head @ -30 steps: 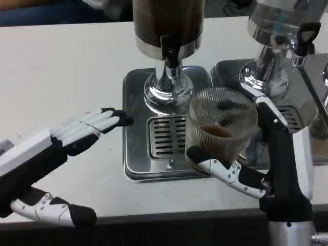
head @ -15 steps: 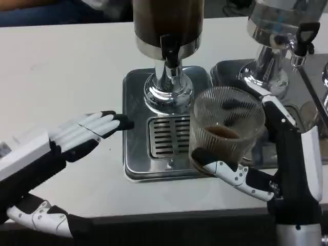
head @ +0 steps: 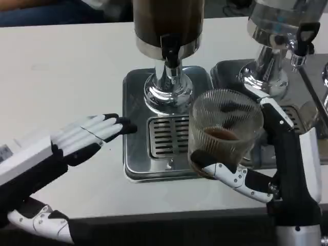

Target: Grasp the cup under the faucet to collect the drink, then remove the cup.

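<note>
**Cup held clear of the faucet, drink inside**

The left hand [head: 77, 137] is raised above the white tabletop [head: 61, 66] at the picture's left, palm down, holding nothing. Its fingers [head: 105, 125] stretch out flat side by side toward the right, and their black tips reach toward the left rim of the steel drip tray [head: 134, 154]. A separate white and black finger of the same hand curls underneath near the tabletop's front edge.

The drip tray sits in the middle of the tabletop, with a slotted grille [head: 167, 136] set into it. On the tray's far part stands the chrome base of the dark drink dispenser [head: 168, 25], whose black faucet [head: 171, 55] points down above the grille.

Just right of the grille, the ribbed clear cup [head: 224, 130] is upright in the grip of the right hand [head: 266, 169]. It stands to the right of the faucet rather than under it, over the right edge of the tray. A shallow layer of brown drink [head: 221, 134] shows inside. One finger wraps across the cup's lower front and others rise behind its right side.

Further right stands a 2nd dispenser [head: 279, 31] with a clear tank, a chrome stem and its own black tap, on a 2nd steel tray [head: 228, 72].
</note>
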`<state>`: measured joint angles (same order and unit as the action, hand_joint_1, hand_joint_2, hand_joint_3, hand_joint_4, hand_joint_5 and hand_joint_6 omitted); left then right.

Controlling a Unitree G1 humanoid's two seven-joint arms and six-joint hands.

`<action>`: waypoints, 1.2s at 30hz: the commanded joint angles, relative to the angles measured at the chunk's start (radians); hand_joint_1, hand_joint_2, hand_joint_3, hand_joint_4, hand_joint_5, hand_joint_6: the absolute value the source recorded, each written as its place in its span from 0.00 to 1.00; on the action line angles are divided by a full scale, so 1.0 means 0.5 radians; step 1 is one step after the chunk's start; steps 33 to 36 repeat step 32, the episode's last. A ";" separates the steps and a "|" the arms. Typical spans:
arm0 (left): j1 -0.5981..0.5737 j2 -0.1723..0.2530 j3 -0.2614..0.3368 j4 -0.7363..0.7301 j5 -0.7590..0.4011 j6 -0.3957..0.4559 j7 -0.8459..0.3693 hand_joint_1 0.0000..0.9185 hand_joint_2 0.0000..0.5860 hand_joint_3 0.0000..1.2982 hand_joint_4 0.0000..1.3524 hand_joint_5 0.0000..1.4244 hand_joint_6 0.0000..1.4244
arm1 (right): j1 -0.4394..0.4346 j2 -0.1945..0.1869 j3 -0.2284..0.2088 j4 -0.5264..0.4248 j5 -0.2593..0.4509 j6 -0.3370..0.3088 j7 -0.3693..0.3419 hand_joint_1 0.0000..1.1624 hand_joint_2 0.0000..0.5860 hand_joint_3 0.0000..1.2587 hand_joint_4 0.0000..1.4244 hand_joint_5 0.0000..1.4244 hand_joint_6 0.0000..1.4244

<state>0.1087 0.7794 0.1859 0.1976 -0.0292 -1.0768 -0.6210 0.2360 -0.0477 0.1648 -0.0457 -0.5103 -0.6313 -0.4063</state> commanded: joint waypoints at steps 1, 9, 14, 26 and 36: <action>0.001 0.045 0.017 -0.018 0.033 -0.029 0.038 0.00 0.07 0.05 0.00 0.00 0.02 | 0.000 0.018 -0.015 -0.070 0.040 -0.052 -0.008 0.79 0.25 0.55 0.62 0.81 1.00; 0.001 0.041 0.007 -0.011 0.033 -0.022 0.043 0.00 0.07 0.05 0.00 0.00 0.02 | 0.005 0.018 -0.019 -0.080 0.041 -0.049 -0.002 0.79 0.24 0.55 0.62 0.82 1.00; 0.010 0.035 0.003 -0.018 0.026 -0.009 0.044 0.00 0.07 0.05 0.00 0.00 0.02 | 0.003 0.020 -0.020 -0.083 0.046 -0.046 0.006 0.79 0.24 0.55 0.62 0.82 1.00; 0.021 0.029 -0.003 -0.022 0.016 0.006 0.043 0.00 0.07 0.05 0.00 0.00 0.02 | -0.006 0.017 -0.031 -0.085 0.056 -0.038 0.018 0.79 0.24 0.56 0.62 0.82 1.00; 0.016 0.034 -0.003 -0.020 0.016 0.004 0.041 0.00 0.07 0.05 0.00 0.00 0.02 | -0.016 0.023 -0.034 -0.072 0.057 -0.039 0.018 0.79 0.24 0.56 0.62 0.82 1.00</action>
